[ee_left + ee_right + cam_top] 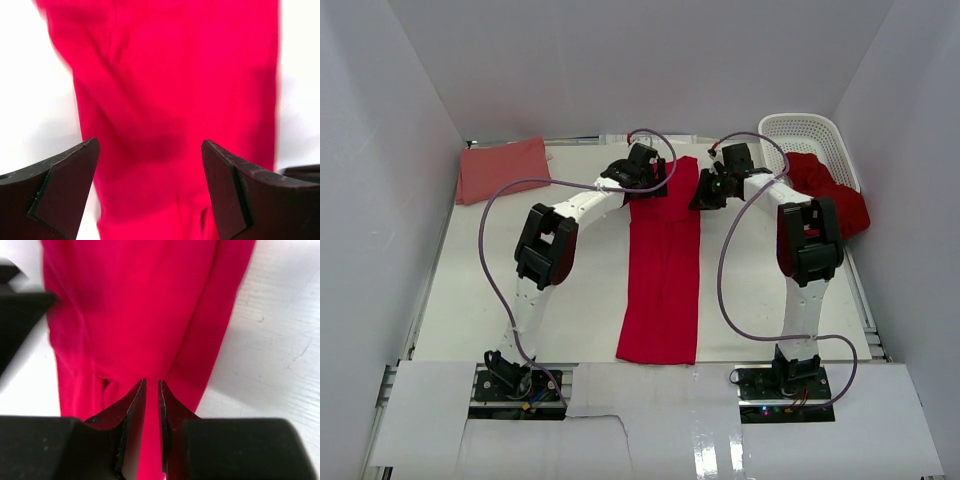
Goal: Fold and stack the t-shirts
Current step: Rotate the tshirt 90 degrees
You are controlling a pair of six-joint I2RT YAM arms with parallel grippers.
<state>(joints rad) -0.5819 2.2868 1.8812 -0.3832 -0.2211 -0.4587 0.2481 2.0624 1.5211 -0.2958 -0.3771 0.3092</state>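
A crimson t-shirt (663, 270) lies as a long narrow strip down the middle of the table, its far end between both grippers. My left gripper (655, 182) hovers over the strip's far left part, jaws wide open over the cloth (175, 90) and holding nothing (149, 145). At the far right part is my right gripper (706, 190). In the right wrist view its fingers (152, 382) stand a narrow slit apart just above the red cloth (130, 315), with nothing pinched. A folded salmon-pink t-shirt (503, 170) rests at the far left. More crimson t-shirts (832, 192) are heaped at the far right.
A white lattice basket (808, 132) stands at the back right corner, with the red heap spilling out of it towards the right arm. White walls close in the table (470, 300) on three sides. The left gripper's dark finger (20, 315) shows at the right wrist view's left edge.
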